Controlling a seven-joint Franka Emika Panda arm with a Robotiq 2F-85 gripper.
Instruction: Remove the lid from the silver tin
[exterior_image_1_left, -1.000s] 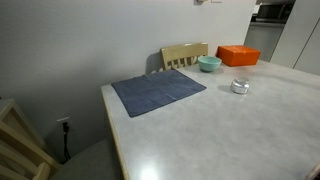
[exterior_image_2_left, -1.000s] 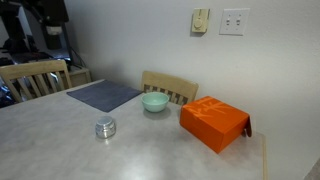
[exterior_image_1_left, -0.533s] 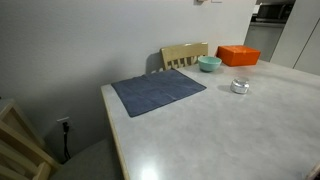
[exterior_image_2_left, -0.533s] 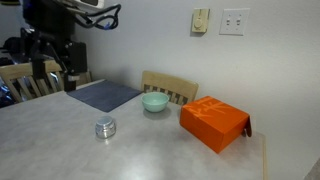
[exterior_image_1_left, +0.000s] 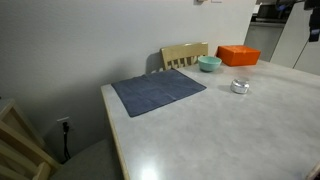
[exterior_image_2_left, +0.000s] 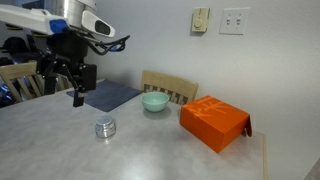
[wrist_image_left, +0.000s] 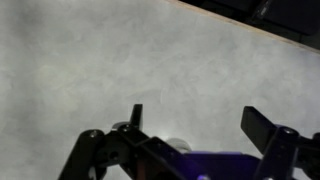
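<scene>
Judging from how things lie, the reach toward the tin is the step in hand and no grasp has begun. In an exterior view the gripper (exterior_image_2_left: 79, 95) hovers above the table (exterior_image_2_left: 150, 150), over bare tabletop away from the blue mat (exterior_image_2_left: 108, 95), up and apart from the silver tin (exterior_image_2_left: 105, 131). The tin stands on bare tabletop between the mat and the orange box (exterior_image_2_left: 214, 122), in front of the teal bowl (exterior_image_2_left: 155, 102), with the lid (exterior_image_2_left: 105, 123) seated flat on top. In the wrist view the gripper (wrist_image_left: 198, 125) has its two fingers (wrist_image_left: 135, 117) spread wide with grey table between them, and the tin shows between them near the bottom of the picture. The next move probably calls for carrying the spread fingers across until they are centred over the lid, lowering them to straddle its rim and not the tin's wall, pinching, then lifting straight up. The lid is shallow and shiny, so a low or off-centre pinch may drag the whole tin along.
</scene>
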